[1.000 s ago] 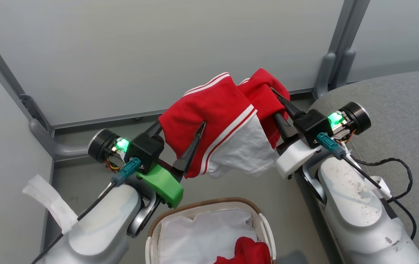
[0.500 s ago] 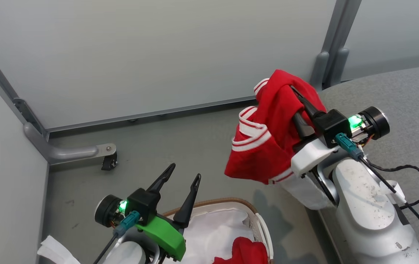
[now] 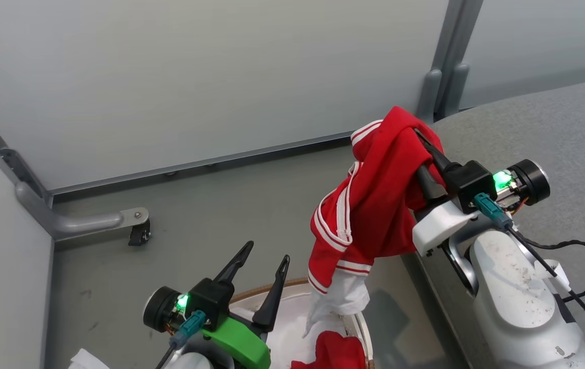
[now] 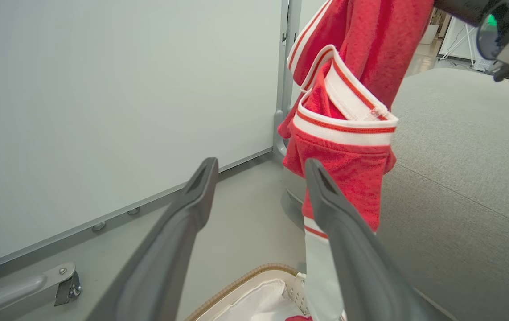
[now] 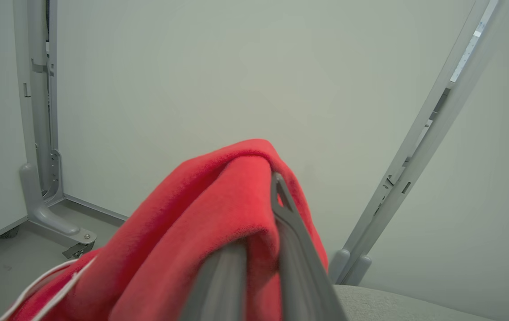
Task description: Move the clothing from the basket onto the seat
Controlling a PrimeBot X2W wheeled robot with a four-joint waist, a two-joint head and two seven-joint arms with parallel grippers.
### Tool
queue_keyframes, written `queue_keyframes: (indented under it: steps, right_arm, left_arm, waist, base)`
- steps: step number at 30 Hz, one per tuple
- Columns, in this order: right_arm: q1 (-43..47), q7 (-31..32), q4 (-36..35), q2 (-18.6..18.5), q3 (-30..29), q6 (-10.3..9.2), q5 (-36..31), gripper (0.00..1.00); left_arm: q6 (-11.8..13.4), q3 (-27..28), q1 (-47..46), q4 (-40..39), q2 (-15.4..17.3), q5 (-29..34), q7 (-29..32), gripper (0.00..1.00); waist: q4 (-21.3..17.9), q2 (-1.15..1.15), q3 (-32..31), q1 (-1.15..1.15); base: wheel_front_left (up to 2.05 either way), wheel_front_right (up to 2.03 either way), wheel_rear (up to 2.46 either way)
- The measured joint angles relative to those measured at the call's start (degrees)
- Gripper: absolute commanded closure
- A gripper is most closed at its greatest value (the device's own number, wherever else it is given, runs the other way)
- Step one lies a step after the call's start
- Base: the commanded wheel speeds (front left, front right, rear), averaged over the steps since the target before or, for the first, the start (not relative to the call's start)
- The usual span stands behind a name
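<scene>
A red garment of the clothing (image 3: 374, 205) with white stripe trim hangs from my right gripper (image 3: 420, 146), which is shut on it at the edge of the grey seat (image 3: 554, 133). Its white panel dangles down to the basket (image 3: 361, 328). In the right wrist view the red fabric (image 5: 219, 209) drapes over my fingers (image 5: 290, 232). My left gripper (image 3: 267, 256) stands open and empty over the basket's far rim. The left wrist view has my open fingers (image 4: 196, 191) in front of the hanging garment (image 4: 348, 147). Another red piece (image 3: 338, 351) lies in the basket on the white liner (image 3: 292, 333).
Grey partition walls with metal posts (image 3: 438, 77) close off the back and left. A caster foot (image 3: 136, 230) of the partition stands on the grey floor at left. A black cable (image 3: 579, 256) lies on the seat beside my right forearm.
My left gripper has let go of the garment and dropped to the basket. The garment now hangs long from the right gripper alone, which has moved right toward the seat. The camera has shifted.
</scene>
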Motion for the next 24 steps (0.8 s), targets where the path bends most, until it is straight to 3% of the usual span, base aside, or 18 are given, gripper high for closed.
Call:
queue_keyframes:
  steps: [13, 24]
  right_arm:
    - [-0.68, 0.0, -0.31, -1.74, -1.14, 0.0, -0.66, 1.0]
    - [-1.86, 0.0, -1.3, -2.19, -3.71, 0.01, -0.3, 1.0]
  left_arm:
    - [-0.58, 1.35, 0.33, -1.65, -2.16, 3.31, 0.0, 0.0]
    - [-0.65, -0.58, -3.61, -1.98, -2.12, 4.04, 0.0, 0.0]
  waist:
    - [-9.36, 0.0, 2.13, 0.0]
    - [-16.25, 0.0, 7.95, 0.0]
  base:
    - [0.0, 0.0, 0.0]
    - [0.0, 0.0, 0.0]
